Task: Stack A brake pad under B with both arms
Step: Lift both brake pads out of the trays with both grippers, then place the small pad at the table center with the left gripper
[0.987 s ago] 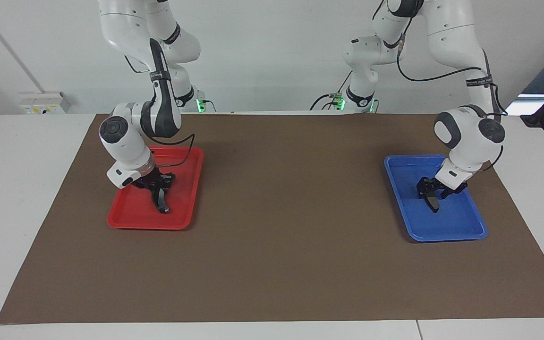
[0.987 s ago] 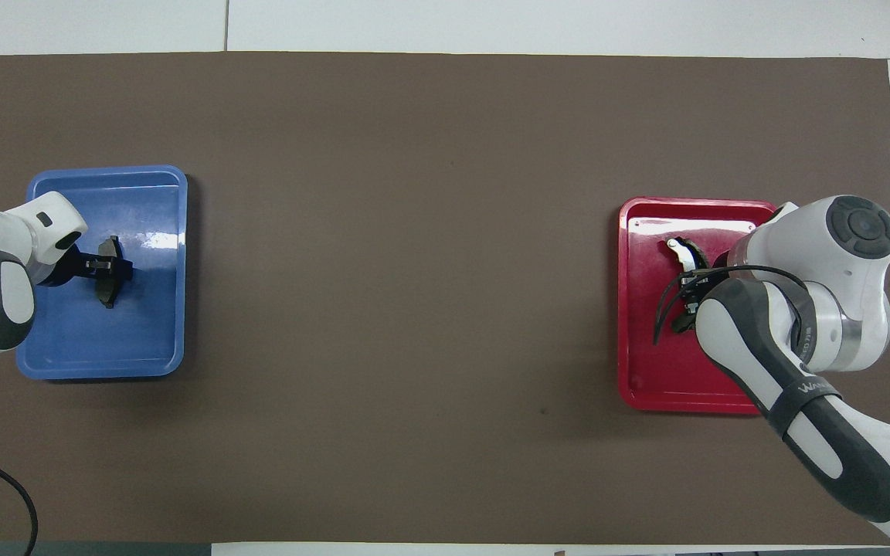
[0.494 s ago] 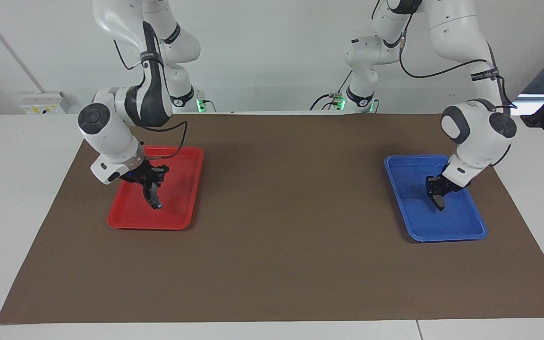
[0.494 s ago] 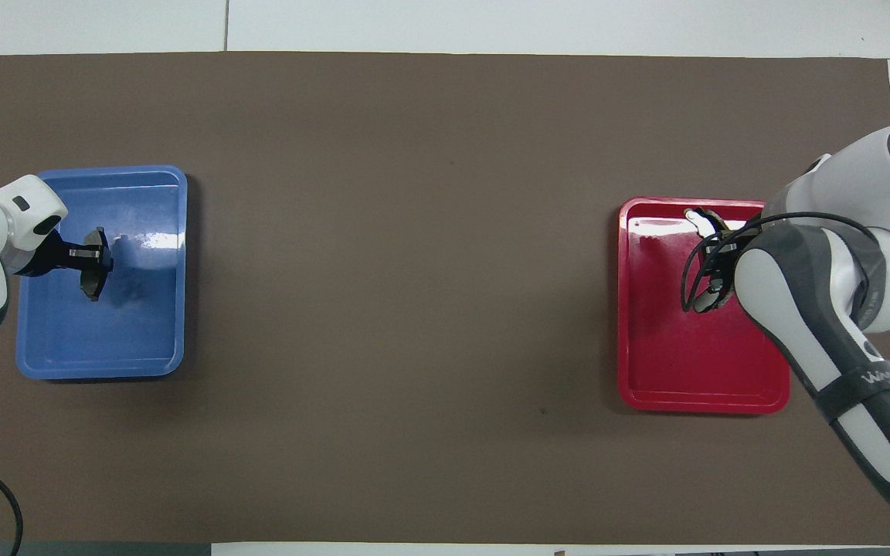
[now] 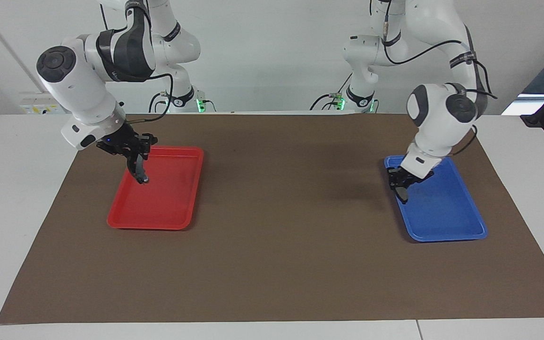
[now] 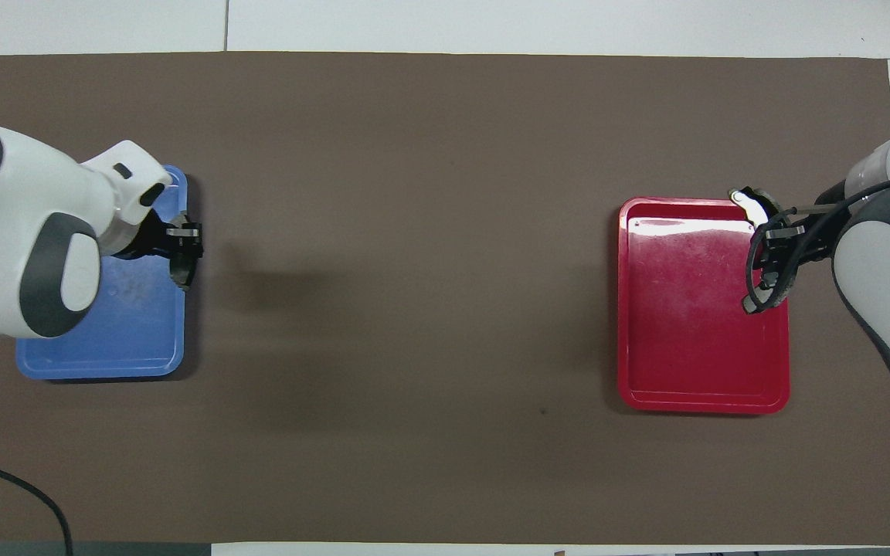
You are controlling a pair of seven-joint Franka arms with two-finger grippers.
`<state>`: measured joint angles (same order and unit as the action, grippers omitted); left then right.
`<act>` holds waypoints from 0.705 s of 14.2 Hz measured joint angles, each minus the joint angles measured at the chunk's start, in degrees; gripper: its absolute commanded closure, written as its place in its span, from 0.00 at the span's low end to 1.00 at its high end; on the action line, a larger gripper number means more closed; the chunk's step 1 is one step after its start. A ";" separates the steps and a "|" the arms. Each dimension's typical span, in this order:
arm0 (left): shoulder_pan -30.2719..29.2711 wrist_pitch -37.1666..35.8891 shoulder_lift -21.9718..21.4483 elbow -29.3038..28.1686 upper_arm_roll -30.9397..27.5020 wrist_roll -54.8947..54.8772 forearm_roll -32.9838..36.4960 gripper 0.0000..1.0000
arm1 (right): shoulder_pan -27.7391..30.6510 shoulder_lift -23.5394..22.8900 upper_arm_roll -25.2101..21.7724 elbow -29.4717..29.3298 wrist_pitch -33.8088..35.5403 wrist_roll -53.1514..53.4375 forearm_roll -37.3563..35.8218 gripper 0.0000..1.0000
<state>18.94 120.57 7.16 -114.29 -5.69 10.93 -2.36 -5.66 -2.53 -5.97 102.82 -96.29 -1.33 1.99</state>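
My right gripper (image 5: 135, 157) is shut on B (image 5: 140, 172), the long crescent pad. B hangs in the air over the red tray (image 5: 168, 208). In the overhead view B's pale end (image 6: 749, 204) shows beside the right gripper (image 6: 772, 229). My left gripper (image 5: 400, 184) is shut on the A brake pad (image 5: 403, 194), the short dark pad. It holds the pad in the air over the blue tray's (image 5: 446, 217) edge that faces the table's middle. The overhead view shows the left gripper (image 6: 181, 240) and A (image 6: 181, 270) over that edge.
A brown mat (image 5: 291, 236) covers the table between the two trays. The red tray (image 6: 692, 347) lies toward the right arm's end, the blue tray (image 6: 105, 340) toward the left arm's end. Nothing lies in either tray.
Both grippers have risen with their pads out of the trays. The left one has moved toward the table's middle; the right one has moved almost straight up.
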 measured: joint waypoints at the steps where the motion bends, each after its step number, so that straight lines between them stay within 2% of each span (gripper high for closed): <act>1: 3.90 0.86 0.32 -0.01 0.09 5.23 0.00 0.99 | -0.06 -0.14 0.02 0.31 -0.25 0.00 0.00 0.97; 5: 15.57 7.29 3.76 0.01 0.21 18.30 0.02 0.99 | -0.10 -0.33 0.07 0.97 -0.67 0.00 0.00 0.97; 8: 19.64 11.16 8.54 2.66 0.13 23.03 0.02 0.93 | -0.09 -0.33 0.04 1.00 -0.82 0.00 0.00 0.96; 10: 20.52 11.59 12.09 5.80 0.11 24.11 0.02 0.75 | -0.09 -0.33 0.04 1.06 -0.83 0.00 0.00 0.96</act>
<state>39.46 132.16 19.25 -108.49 -5.58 35.03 -2.35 -5.75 -2.86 -5.94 103.88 -97.12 -1.34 1.99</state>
